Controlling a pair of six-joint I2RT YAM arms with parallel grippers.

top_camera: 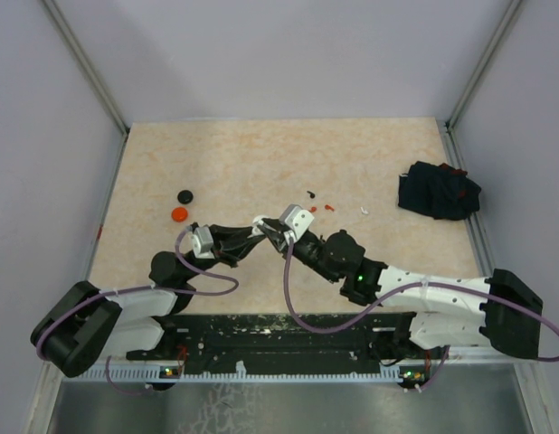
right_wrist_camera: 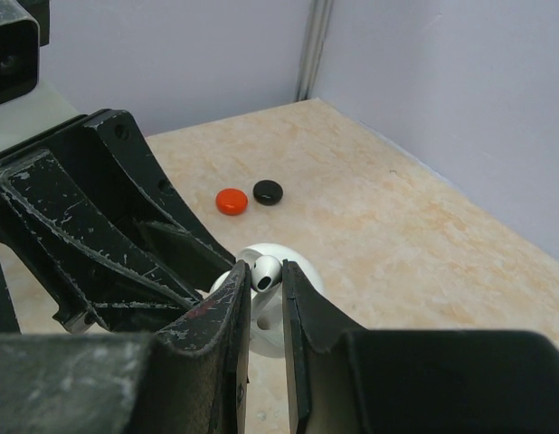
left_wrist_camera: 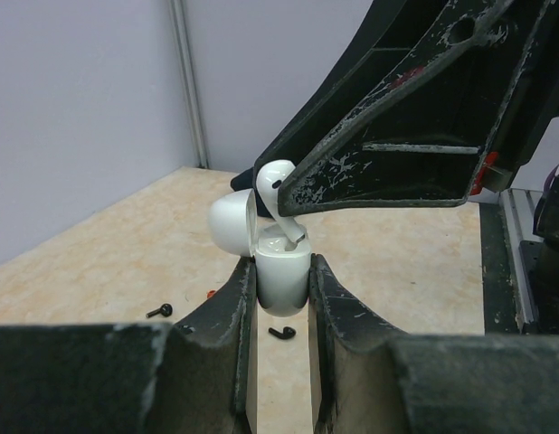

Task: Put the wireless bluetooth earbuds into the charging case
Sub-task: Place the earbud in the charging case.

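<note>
White earbud [left_wrist_camera: 278, 192], pinched in the right gripper [right_wrist_camera: 264, 271], is resting stem-down at the open charging case [left_wrist_camera: 281, 282] mid-frame; the left gripper [left_wrist_camera: 281, 264] is clamping that case upright, steadying it for insertion.

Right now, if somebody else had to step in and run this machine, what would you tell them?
The left gripper: fingers shut on the white charging case, with its lid open.
The right gripper: fingers shut on a white earbud. Its stem tip is at the case's opening and its head is well above it.
Done: nothing is seated yet. Whether another bud is already inside cannot be seen.
Left: push this one home. After that come the loose ones on the table: the black earbuds, the red-orange earbuds and a small white piece, likely the other white bud.
</note>
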